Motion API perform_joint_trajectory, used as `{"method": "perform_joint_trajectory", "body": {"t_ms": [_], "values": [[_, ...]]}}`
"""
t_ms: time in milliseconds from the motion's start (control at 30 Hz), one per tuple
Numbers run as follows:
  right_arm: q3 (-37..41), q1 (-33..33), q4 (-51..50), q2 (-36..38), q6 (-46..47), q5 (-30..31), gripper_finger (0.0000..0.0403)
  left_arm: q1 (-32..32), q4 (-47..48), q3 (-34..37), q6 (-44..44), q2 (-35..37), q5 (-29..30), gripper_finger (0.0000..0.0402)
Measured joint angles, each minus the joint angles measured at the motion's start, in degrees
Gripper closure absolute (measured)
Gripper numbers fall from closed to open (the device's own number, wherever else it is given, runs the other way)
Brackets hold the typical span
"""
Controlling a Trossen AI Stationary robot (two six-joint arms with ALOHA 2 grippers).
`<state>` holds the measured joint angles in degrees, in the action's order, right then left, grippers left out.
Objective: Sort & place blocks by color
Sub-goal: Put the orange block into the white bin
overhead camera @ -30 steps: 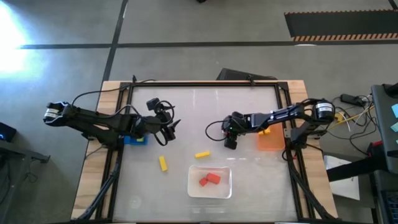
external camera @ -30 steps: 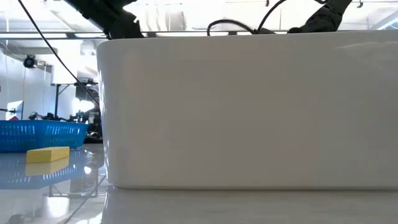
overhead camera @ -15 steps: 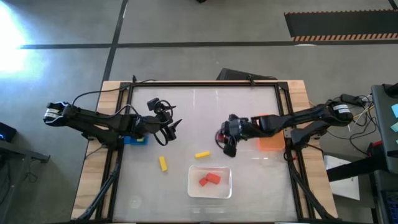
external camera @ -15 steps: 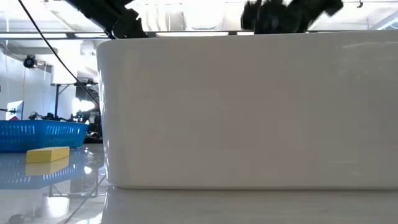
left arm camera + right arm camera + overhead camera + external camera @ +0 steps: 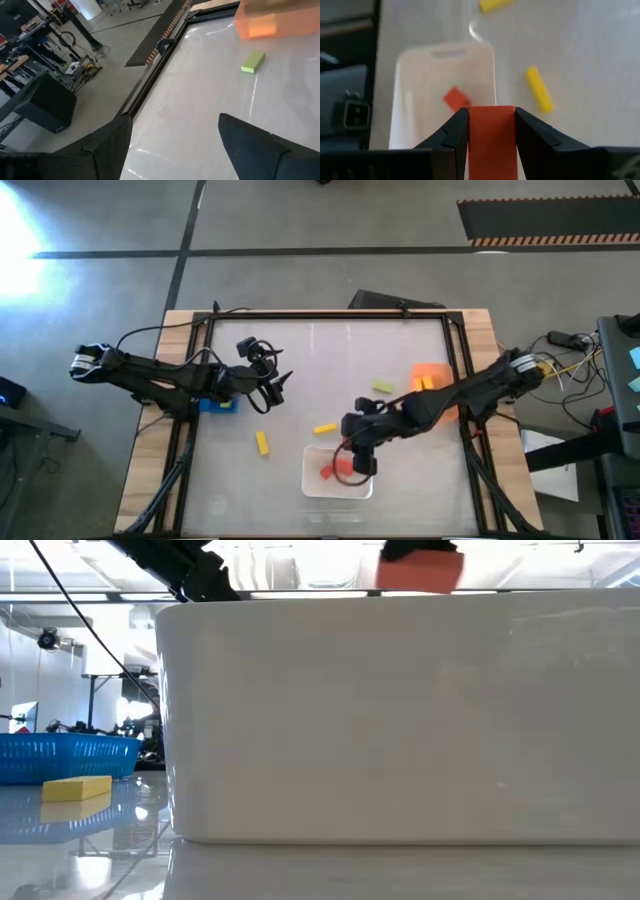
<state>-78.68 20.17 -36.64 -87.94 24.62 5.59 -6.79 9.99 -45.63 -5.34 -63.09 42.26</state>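
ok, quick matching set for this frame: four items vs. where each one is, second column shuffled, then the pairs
1. red block
2. light green block
3. left gripper
4. white tray

A. open, near the blue bin
B. near table edge, middle
C. on the table beside the orange bin
D. in the right gripper, over the tray

Pairs: 1-D, 2-C, 3-A, 4-B

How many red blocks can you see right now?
3. One red block is clamped in the right gripper, above the white tray. Two more red blocks lie inside that tray. The gripper may hide more.
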Motion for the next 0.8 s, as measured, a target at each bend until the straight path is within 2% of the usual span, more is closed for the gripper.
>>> {"method": "perform_joint_trajectory", "body": {"t_ms": [167, 300, 533, 800], "values": [[-7.2, 2.0, -10.8, -6.3, 5.8, -3.1, 0.0287, 0.0, -0.1, 0.0, 0.0, 0.0, 0.0, 0.0123], [-10.3, 3.8, -15.3, -10.2, 7.8, -3.2, 0.0287, 0.0, -0.1, 0.0, 0.3, 0.0, 0.0, 0.0123], [-11.4, 5.4, -14.8, -13.5, 11.8, -3.1, 0.0287, 0.0, -0.1, 0.0, 0.0, 0.0, 0.0, 0.0123], [-11.3, 7.1, -14.2, -16.0, 11.8, -2.1, 0.0287, 0.0, -0.4, 0.0, 0.0, 0.0, 0.0, 0.0123]]}}
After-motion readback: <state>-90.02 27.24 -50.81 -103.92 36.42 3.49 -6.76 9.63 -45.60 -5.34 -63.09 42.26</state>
